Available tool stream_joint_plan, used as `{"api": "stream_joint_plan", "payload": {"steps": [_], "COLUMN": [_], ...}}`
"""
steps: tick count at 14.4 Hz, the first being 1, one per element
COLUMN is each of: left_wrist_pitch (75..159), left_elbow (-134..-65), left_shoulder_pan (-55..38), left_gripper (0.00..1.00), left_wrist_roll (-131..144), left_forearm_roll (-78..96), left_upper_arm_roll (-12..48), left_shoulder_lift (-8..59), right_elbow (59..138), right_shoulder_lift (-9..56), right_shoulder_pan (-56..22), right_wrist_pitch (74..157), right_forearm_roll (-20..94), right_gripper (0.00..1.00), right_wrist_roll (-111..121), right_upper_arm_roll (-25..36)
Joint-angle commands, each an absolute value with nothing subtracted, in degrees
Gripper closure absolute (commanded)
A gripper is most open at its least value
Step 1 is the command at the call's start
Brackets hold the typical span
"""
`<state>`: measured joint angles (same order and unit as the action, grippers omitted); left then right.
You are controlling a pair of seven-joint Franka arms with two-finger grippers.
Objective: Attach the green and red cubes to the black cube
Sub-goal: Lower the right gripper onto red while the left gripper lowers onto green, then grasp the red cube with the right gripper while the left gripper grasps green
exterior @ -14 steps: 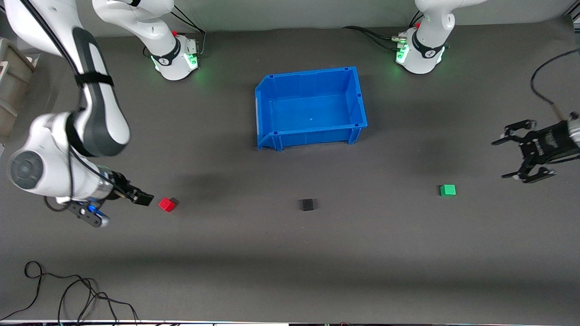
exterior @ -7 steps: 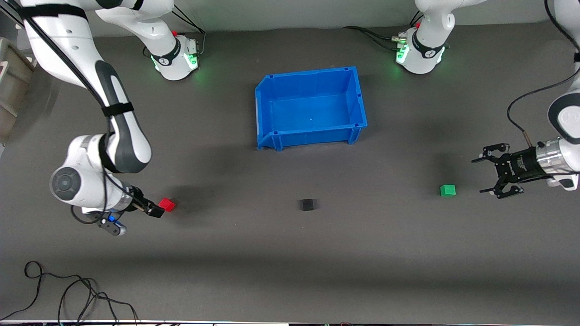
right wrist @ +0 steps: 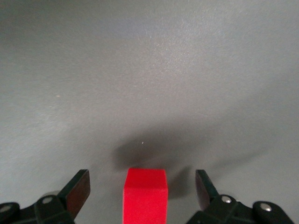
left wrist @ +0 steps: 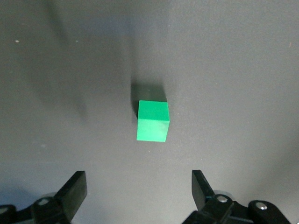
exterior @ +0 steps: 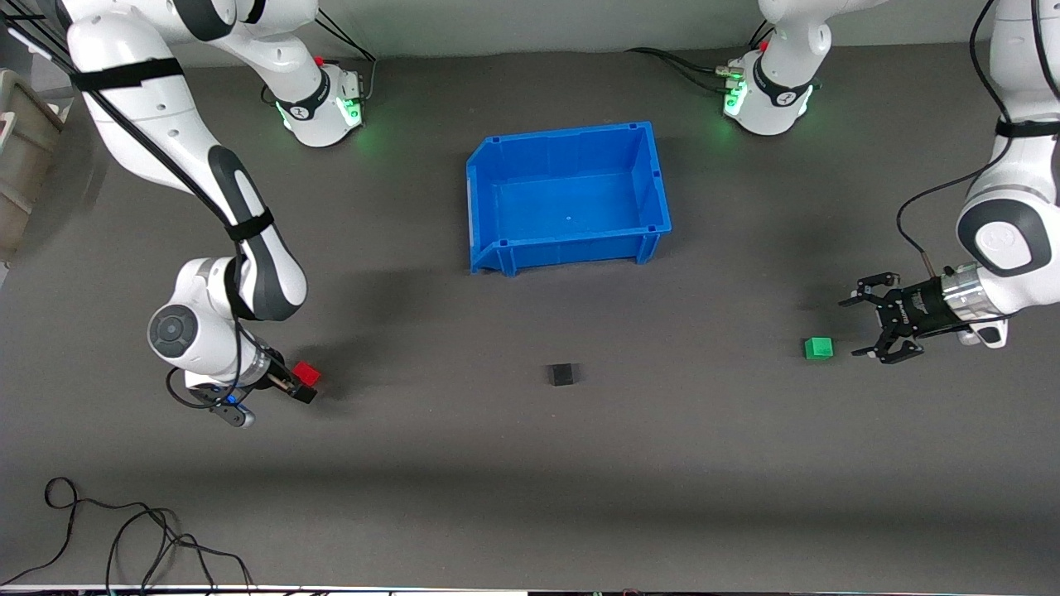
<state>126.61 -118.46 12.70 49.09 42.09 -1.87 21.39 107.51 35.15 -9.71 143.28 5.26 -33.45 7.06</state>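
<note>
Closing in over the last second, my right gripper [exterior: 303,389] had reached the red cube [exterior: 305,373] toward the right arm's end of the table, jaws wide with the cube between them, ungrasped. My left gripper [exterior: 865,325] had moved near the green cube [exterior: 818,348], wide open, cube still clear of its fingers [left wrist: 74,191]. Both matte, sharp-edged cubes sat well apart from the black cube [exterior: 561,374] on dull grey table [exterior: 530,463]; nothing attached yet.
</note>
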Motion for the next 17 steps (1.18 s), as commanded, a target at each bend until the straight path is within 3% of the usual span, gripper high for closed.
{"api": "stream_joint_plan", "payload": {"steps": [1, 2, 5, 6, 11, 15, 17], "left_wrist_pitch": [129.63, 129.99, 132.52, 132.89, 135.00, 136.32, 136.32], "left_elbow": [-119.71, -119.88, -121.11, -121.20, -121.20, -121.11, -121.03], "left_shoulder_pan": [12.75, 12.83, 12.83, 12.75, 12.22, 11.95, 12.13], "left_gripper": [0.00, 0.00, 0.00, 0.00, 0.00, 0.00, 0.00], "left_wrist_roll": [44.75, 43.34, 37.90, 36.58, 34.98, 34.11, 32.18], "left_forearm_roll": [44.73, 45.61, 50.17, 51.40, 52.29, 54.13, 55.36], "left_upper_arm_roll": [-1.58, -1.58, -1.58, -1.58, -1.41, -1.23, -1.14], "left_shoulder_lift": [22.76, 23.20, 24.87, 25.48, 27.51, 28.83, 29.27], "right_elbow": [108.98, 109.25, 109.34, 109.34, 109.34, 109.34, 109.25], "right_shoulder_lift": [35.33, 35.33, 35.33, 35.25, 35.24, 34.98, 34.54], "right_shoulder_pan": [-9.93, -9.93, -10.11, -10.11, -10.28, -10.28, -10.28], "right_wrist_pitch": [146.24, 146.42, 146.43, 146.43, 146.43, 146.25, 145.90], "right_forearm_roll": [6.24, 6.41, 7.56, 7.56, 9.14, 9.14, 9.14], "right_gripper": [0.01, 0.04, 0.34, 0.39, 0.40, 0.77, 0.84], "right_wrist_roll": [-34.10, -34.10, -34.10, -34.10, -34.10, -34.01, -33.75], "right_upper_arm_roll": [7.21, 7.21, 7.21, 7.21, 7.12, 7.12, 7.03]}}
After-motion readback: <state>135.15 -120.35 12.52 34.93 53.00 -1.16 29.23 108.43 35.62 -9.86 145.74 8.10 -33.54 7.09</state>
